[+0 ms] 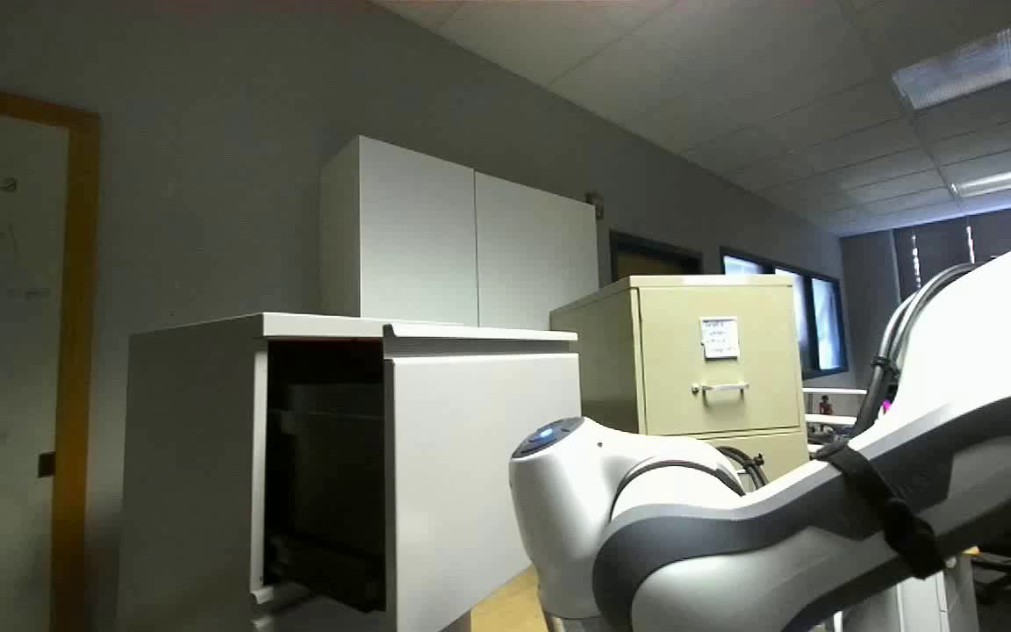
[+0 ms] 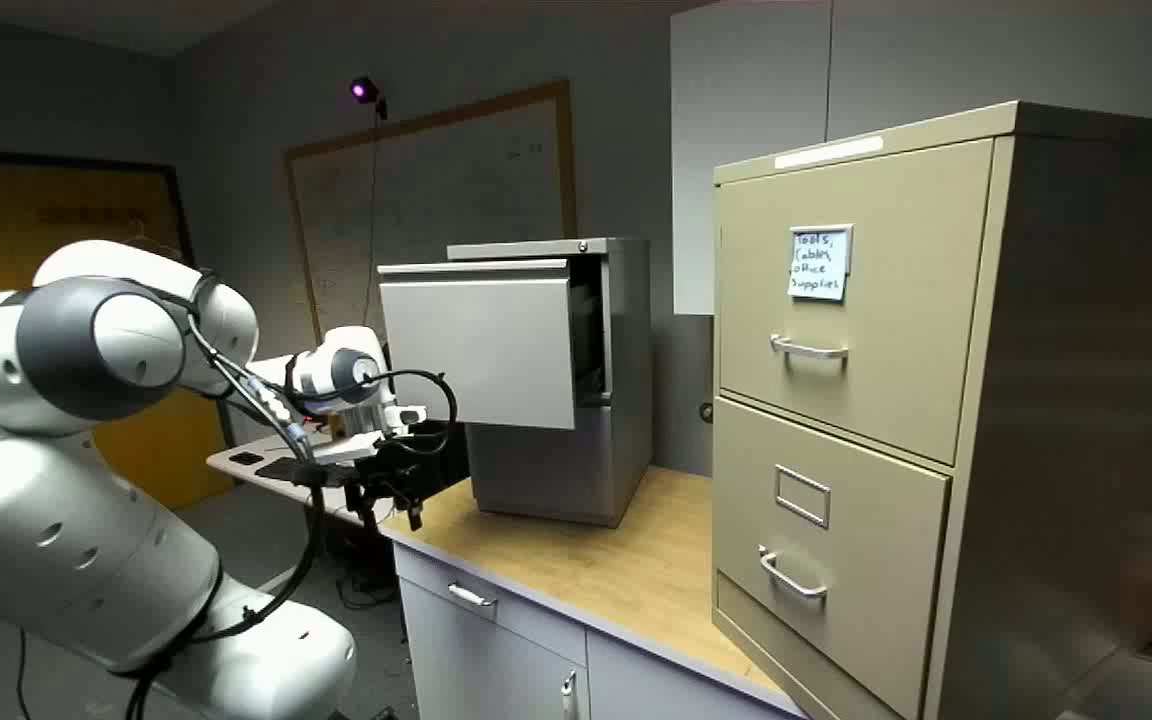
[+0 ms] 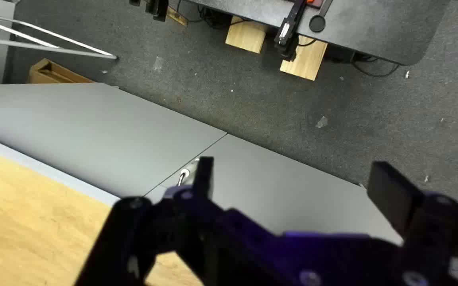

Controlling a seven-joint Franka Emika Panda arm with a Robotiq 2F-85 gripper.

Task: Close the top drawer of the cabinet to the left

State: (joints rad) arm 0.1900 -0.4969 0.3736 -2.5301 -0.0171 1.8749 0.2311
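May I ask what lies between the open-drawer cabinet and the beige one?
In an exterior view, wooden countertop separates the cabinet from the beige filing cabinet.

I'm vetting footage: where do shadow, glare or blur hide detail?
In an exterior view, the boxy grey-white top drawer is nearly black inside and the black-framed windows look washed out; in the wrist view, the black two-fingered hand is blurred, the grey floor sharper.

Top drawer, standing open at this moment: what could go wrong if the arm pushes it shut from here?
The pincer is open, so pushing the top drawer this way might give uneven contact and slip.

The cabinet rests on a wooden counter with no fastening visible; a hard push could slide it.

The wrist view shows counter and floor, not the drawer, so contact might be misjudged.
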